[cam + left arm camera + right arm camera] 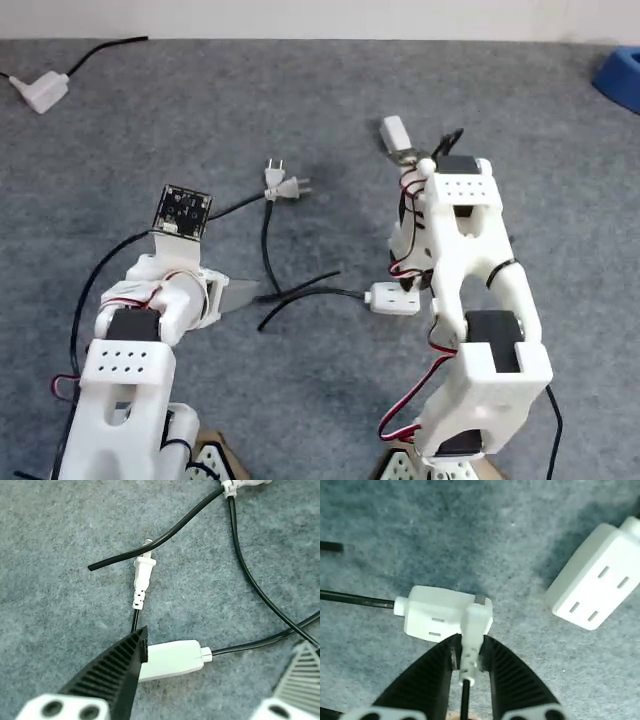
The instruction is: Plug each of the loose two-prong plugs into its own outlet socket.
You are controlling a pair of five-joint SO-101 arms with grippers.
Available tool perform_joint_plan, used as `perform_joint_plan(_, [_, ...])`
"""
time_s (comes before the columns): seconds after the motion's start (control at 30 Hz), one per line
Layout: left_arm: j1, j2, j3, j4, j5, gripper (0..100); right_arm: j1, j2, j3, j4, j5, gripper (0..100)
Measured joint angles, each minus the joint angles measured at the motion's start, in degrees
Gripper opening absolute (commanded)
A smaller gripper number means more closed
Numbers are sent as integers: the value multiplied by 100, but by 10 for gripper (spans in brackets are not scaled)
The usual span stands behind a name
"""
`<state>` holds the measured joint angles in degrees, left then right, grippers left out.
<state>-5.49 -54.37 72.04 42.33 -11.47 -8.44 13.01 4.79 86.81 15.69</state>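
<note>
My right gripper [469,645] is shut on a white two-prong plug [472,630]. The plug's head presses against one end of a white outlet socket [437,616], beside a pair of bare slots, and its prongs are hidden. In the high view this socket [392,298] lies by the right arm [470,250]. My left gripper [223,640] is open low over another white socket [172,659] on a black cable, without touching it. A loose white plug [142,575] lies on the carpet just beyond it. In the high view two loose plugs [285,184] lie mid-table.
A second white socket [595,595] lies close to the right gripper. Further sockets rest at the back [397,133] and far left [40,92]. Black cables [300,292] cross the grey carpet between the arms. A blue object [620,78] sits at the back right.
</note>
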Motion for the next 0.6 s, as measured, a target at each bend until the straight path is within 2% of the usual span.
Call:
perform_joint_plan(0.33, [-9,0,0,0,0,415,0,-18,-79,18,0,7])
perform_joint_plan(0.6, [0,0,0,0,0,415,0,-642,-422,589,0,7])
